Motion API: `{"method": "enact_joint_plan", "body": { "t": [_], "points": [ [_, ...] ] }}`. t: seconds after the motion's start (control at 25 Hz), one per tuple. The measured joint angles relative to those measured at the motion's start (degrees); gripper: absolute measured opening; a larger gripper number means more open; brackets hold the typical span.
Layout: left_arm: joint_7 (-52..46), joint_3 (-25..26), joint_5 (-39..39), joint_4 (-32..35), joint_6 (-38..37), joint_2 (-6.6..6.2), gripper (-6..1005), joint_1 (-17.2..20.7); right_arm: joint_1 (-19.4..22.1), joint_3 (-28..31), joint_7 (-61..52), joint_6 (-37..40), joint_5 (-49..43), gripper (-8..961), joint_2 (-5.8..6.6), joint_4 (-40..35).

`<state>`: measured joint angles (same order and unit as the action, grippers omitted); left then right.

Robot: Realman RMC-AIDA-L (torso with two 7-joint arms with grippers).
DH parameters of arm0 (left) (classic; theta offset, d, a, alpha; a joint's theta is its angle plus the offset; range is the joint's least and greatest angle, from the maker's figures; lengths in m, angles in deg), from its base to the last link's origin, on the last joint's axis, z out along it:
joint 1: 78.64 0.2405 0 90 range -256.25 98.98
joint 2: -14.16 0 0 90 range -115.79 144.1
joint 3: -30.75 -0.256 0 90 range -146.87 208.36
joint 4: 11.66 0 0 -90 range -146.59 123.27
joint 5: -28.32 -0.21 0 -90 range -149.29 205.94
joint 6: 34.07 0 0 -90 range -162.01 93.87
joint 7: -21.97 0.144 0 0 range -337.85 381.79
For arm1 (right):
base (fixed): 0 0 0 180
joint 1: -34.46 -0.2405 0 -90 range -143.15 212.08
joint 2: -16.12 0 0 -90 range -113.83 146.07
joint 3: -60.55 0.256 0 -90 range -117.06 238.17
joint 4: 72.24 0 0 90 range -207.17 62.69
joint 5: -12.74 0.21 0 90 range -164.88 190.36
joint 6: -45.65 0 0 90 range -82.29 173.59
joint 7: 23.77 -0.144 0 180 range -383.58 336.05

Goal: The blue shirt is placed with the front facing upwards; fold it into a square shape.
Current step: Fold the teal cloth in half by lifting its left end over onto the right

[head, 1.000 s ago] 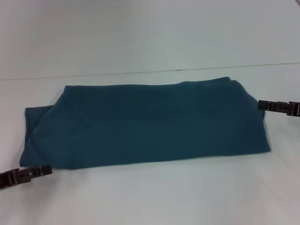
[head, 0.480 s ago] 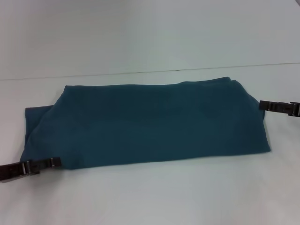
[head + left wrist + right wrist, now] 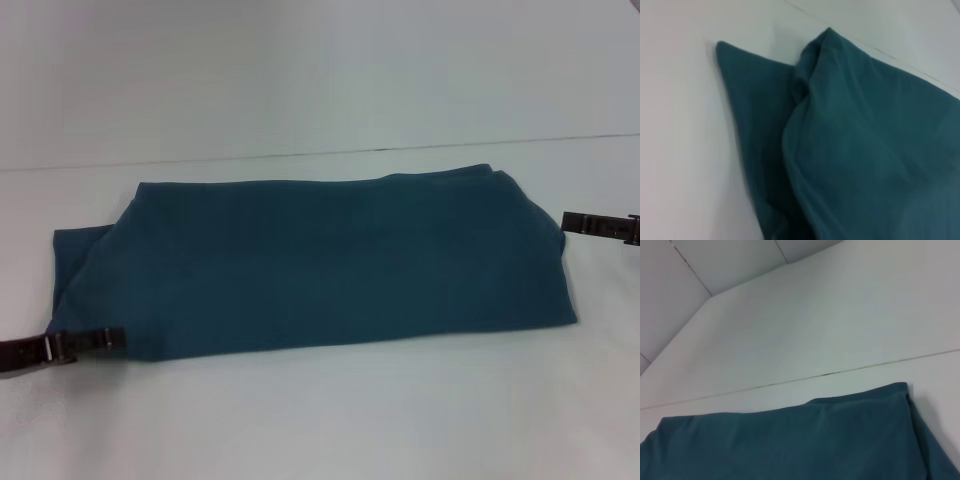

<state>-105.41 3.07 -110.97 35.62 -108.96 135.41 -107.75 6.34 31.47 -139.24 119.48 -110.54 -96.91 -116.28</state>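
Note:
The blue shirt (image 3: 320, 265) lies on the white table as a long, wide band, plain side up, with no lettering showing. Its left end has a loose layer sticking out beyond the upper fold, seen close in the left wrist view (image 3: 865, 150). My left gripper (image 3: 118, 339) sits low at the shirt's near left corner, its tip touching the cloth edge. My right gripper (image 3: 568, 222) hovers just off the shirt's right edge, a small gap away. The right wrist view looks over the shirt's far edge (image 3: 790, 445).
The white table (image 3: 320, 420) stretches all round the shirt. A thin dark seam (image 3: 320, 152) runs across the surface just behind the cloth. Nothing else stands on it.
My left gripper has come down and inward from the near left until it touches the shirt's corner. My right gripper has drawn slightly to the right, away from the cloth. The shirt itself has not moved.

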Motion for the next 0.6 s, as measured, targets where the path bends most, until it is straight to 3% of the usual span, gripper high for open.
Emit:
{"method": "enact_joint_plan", "body": {
  "t": [0.28, 0.6],
  "points": [
    [-0.13, -0.3, -0.18, -1.46, 2.59, -0.47, 955, -2.29, 0.0, 0.09, -0.2, -0.04, 0.15, 919, 0.12, 0.0],
    [-0.68, -0.51, -0.58, -1.19, 2.65, -0.72, 953, -2.44, 0.09, 0.08, -0.36, -0.09, 0.05, 918, 0.15, 0.0]
  ]
}}
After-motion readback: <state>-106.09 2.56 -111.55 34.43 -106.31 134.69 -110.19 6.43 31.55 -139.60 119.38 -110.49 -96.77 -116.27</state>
